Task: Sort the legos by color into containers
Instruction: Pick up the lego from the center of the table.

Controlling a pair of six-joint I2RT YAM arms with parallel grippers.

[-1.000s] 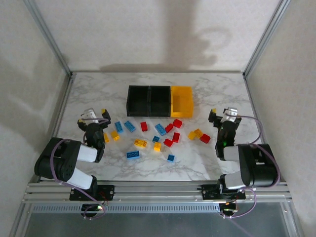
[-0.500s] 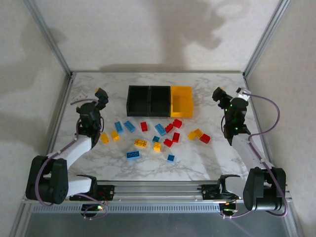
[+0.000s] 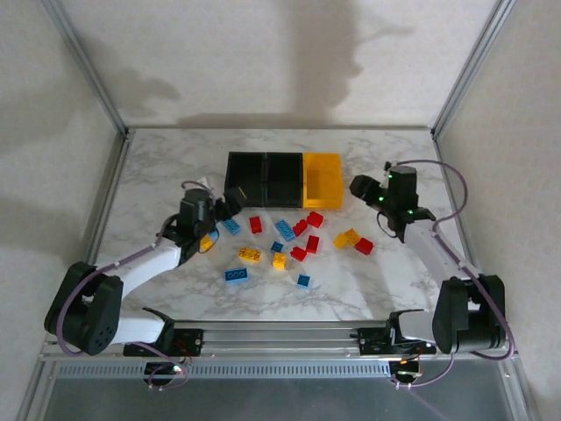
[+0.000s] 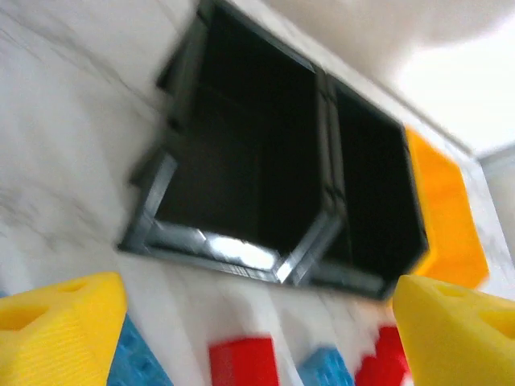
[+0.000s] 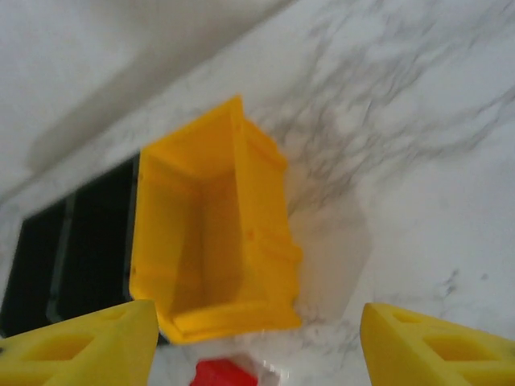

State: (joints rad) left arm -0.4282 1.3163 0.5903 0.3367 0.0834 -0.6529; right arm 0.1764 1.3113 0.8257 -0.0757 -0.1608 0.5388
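Note:
Red, blue and yellow-orange legos lie scattered on the marble table in front of the containers, among them a red brick (image 3: 255,224), a blue brick (image 3: 285,230) and an orange brick (image 3: 250,254). The containers are two black bins (image 3: 264,178) joined to a yellow-orange bin (image 3: 323,180). My left gripper (image 3: 220,210) is open and empty, well above the table by the front left corner of the black bins (image 4: 241,177), with a red brick (image 4: 241,362) ahead between its fingertips. My right gripper (image 3: 360,188) is open and empty just right of the yellow-orange bin (image 5: 209,233).
The table is boxed in by white walls and metal posts. Bare marble (image 3: 394,263) lies right of the brick pile and behind the bins. A red brick (image 3: 364,246) and an orange pair (image 3: 346,237) sit below the right gripper. Motion blurs the left wrist view.
Both arms have unfolded from near their bases and swung inward. The left gripper moved across to the black bins' front corner; the right moved left to the yellow-orange bin. No brick has moved.

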